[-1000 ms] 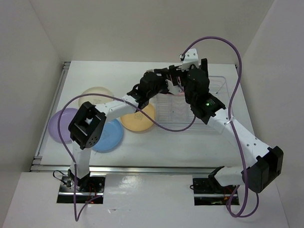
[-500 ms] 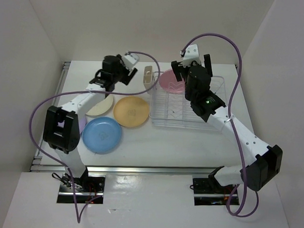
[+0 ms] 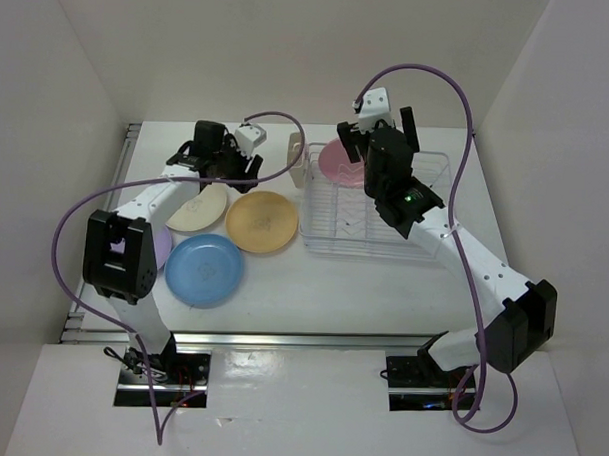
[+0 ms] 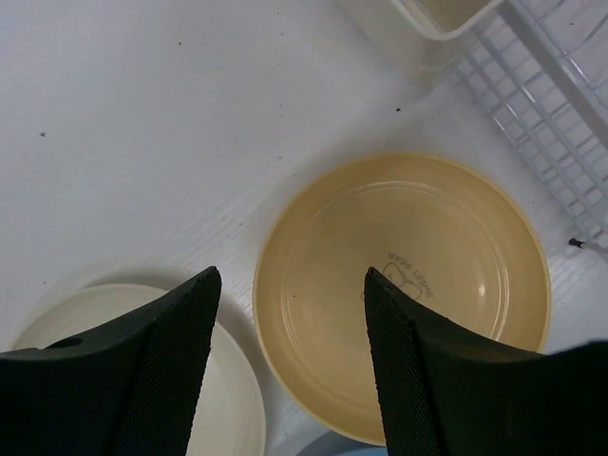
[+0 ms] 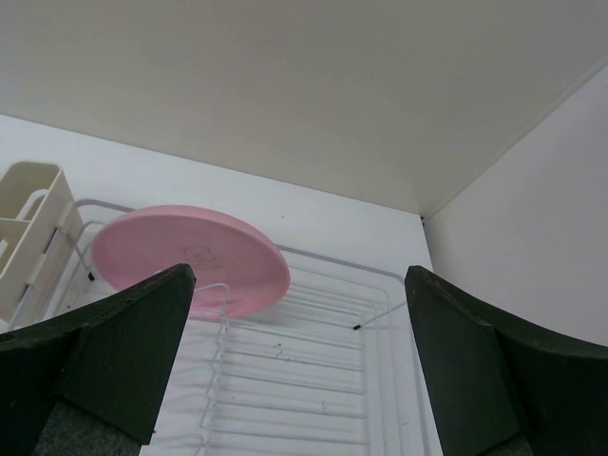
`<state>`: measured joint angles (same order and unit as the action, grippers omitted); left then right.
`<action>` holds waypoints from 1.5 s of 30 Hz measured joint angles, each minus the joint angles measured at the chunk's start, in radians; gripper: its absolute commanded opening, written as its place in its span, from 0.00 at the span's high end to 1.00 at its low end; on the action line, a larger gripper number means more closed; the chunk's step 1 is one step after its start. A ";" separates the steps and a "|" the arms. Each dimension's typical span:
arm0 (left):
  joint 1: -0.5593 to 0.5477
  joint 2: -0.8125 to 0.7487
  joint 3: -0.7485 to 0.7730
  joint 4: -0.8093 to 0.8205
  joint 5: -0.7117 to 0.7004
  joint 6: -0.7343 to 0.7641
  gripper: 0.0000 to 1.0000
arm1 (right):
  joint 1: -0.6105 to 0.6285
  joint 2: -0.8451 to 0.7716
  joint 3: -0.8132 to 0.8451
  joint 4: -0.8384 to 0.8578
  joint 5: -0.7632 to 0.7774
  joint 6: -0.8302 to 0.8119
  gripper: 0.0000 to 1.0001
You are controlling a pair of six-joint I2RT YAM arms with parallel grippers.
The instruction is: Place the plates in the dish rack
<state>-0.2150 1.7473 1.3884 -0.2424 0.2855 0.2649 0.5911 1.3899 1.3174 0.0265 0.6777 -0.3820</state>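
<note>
The pink plate [image 3: 337,161] leans in the far left end of the wire dish rack [image 3: 375,225], by the beige cutlery holder [image 3: 297,153]. It also shows in the right wrist view [image 5: 190,256]. My right gripper [image 3: 376,135] is open and empty above the rack [image 5: 313,370]. My left gripper [image 3: 231,170] is open and empty above the table, over the gap between the cream plate [image 4: 228,380] and the orange-yellow plate [image 4: 408,285]. The orange-yellow plate [image 3: 263,222], cream plate [image 3: 198,209] and blue plate [image 3: 205,270] lie flat left of the rack. The lavender plate [image 3: 160,248] is mostly hidden by the left arm.
White walls close in the table on the left, far and right sides. A metal rail [image 3: 99,231] runs along the table's left edge. Purple cables loop from both arms. The cutlery holder [image 4: 427,28] and the rack's corner [image 4: 551,114] lie just beyond the orange-yellow plate.
My left arm has swung left from over the rack to above the cream and orange-yellow plates. The pink plate now shows resting in the rack. My right gripper has barely moved.
</note>
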 measured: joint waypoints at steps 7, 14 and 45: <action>0.098 0.136 0.083 -0.093 0.101 -0.004 0.33 | 0.000 0.000 0.000 -0.003 -0.008 0.003 0.00; 0.146 0.220 0.146 -0.125 0.186 -0.006 0.34 | 0.000 0.000 0.000 -0.004 -0.009 0.003 0.00; 0.101 0.403 0.224 -0.208 0.197 0.027 0.67 | 0.000 0.000 0.000 -0.005 -0.008 0.003 0.00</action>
<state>-0.1139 2.1506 1.6127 -0.4503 0.4828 0.2920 0.5911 1.3903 1.3170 0.0219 0.6693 -0.3794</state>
